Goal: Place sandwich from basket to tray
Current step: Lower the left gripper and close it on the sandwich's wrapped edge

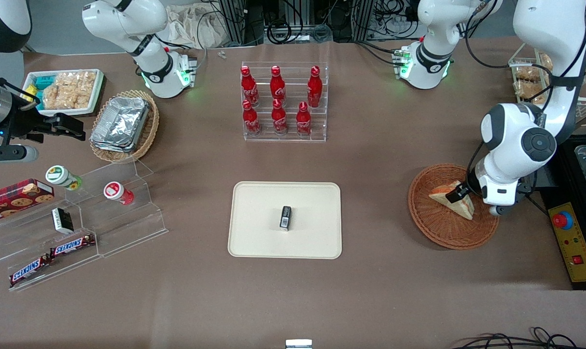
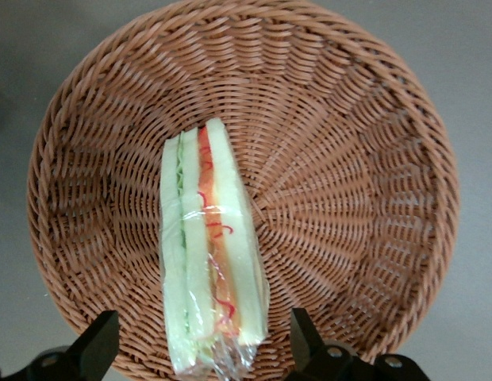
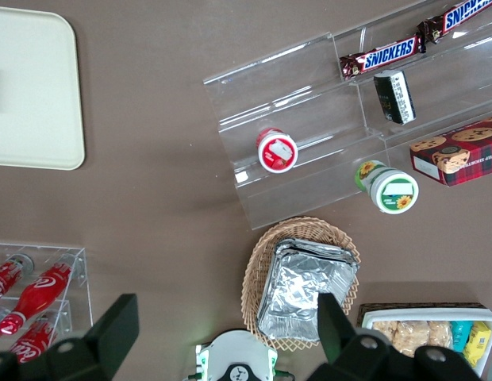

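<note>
"SNICKERS" stood in blue letters on two brown candy bars [image 1: 50, 257] lying on the lowest step of the clear acrylic riser [image 1: 103, 218]; the red bottles [image 1: 278, 102] in the acrylic stand bore white script too small to read

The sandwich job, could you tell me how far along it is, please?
Early. The sandwich lies in the basket. The gripper hangs open over it, one finger either side, not closed. Grasping, lifting and carrying to the tray remain; a small dark packet already sits there.
</note>
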